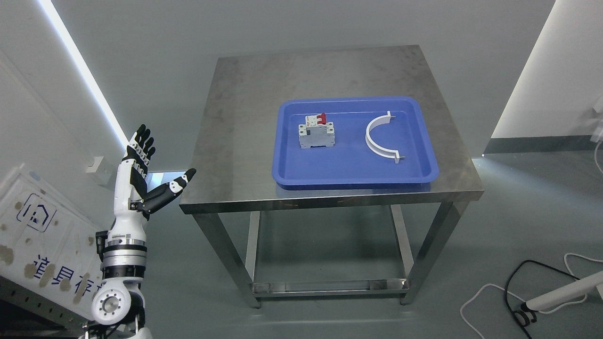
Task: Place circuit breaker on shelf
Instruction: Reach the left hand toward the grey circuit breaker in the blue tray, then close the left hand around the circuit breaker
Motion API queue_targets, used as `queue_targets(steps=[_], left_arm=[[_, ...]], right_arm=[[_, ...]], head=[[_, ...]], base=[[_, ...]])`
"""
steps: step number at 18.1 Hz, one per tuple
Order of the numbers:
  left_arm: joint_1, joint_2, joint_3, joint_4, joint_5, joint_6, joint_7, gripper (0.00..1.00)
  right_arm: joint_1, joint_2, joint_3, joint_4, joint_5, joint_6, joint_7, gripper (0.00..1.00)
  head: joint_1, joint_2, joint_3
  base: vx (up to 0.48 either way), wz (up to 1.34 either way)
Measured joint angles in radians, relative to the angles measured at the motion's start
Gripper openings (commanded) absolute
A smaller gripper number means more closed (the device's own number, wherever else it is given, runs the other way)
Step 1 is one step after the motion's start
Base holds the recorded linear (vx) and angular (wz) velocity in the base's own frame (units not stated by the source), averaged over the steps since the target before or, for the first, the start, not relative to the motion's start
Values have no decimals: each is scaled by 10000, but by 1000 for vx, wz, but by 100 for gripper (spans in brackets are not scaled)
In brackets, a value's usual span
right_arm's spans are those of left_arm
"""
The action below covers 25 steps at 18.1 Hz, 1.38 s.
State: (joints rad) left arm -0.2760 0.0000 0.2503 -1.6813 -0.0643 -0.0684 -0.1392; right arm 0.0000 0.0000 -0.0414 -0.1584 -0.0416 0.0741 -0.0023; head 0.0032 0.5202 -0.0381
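Note:
A grey circuit breaker (pixel 317 133) with red switch levers stands in the left part of a blue tray (pixel 301 176) on a steel table (pixel 235 155). My left hand (pixel 148 176) is raised to the left of the table, off its front left corner. Its fingers are spread, the thumb points toward the table, and it holds nothing. It is well apart from the breaker. My right arm is out of view.
A white half-ring clamp (pixel 382 139) lies in the right part of the tray. A white panel with blue print (pixel 42 235) leans at the lower left. Cables (pixel 513 292) lie on the floor at the lower right.

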Motion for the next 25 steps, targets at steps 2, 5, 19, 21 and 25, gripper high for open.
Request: queue_targets(steps=[2,5,19,21,25], left_arm=[[-81,0,-223,4,-2,6,-2,100],[-489,0,-608,44,-61,19,-279,100],[-5719,564,-3014,2693,-3655,416,-5361,98],[-6150,594,-3361,3225,-4203,525,-5400,97],[-6749,426,-3928,4343,-5306,1125,-5438,91]], right_arm=[[0,0,0,0,0,0,0,100],[0,0,0,0,0,0,0,100],[-1,0,0,0,-1,0,52,100],[-1,0,1,0,-1,0,41,100],[-2,0,0,0,-1,0,-11,100]], head=[[0,0,0],[0,0,0],[0,0,0],[0,0,0],[0,0,0]], base=[[0,0],[-2,26],[3,-6],[0,0],[0,0]])
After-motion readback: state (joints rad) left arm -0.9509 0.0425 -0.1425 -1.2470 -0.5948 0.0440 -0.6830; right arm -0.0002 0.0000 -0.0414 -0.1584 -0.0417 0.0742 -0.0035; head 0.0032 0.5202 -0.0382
